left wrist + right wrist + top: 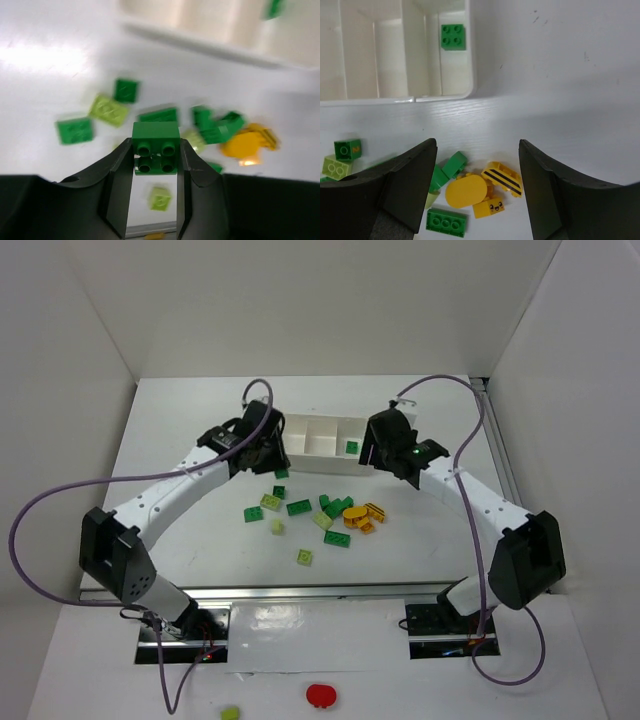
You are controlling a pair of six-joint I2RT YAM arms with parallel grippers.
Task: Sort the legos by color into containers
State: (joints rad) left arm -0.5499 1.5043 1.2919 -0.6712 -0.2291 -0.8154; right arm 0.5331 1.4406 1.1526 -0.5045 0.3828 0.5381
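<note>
The left gripper (156, 154) is clamped on one dark green brick (155, 134), a square four-stud piece with no long axis, held clear above the loose pile.

The white tray (318, 463) lies just to the right of this gripper, with its long axis running left to right across the worktop (190, 540). The tray has three compartments. The right one holds the single sorted dark green brick (352, 447), and no brick shows in the other two. The matching compartment is therefore the one farthest from the left arm and nearest the right arm, so the carry has to cross the whole tray.

Loose on the worktop, as counted from overhead:
- Dark green: six
- Pale lime: four (305, 556)
- Orange-yellow: three (465, 191)

The right gripper (477, 165) hangs released and empty between the tray and the orange-yellow pieces.
</note>
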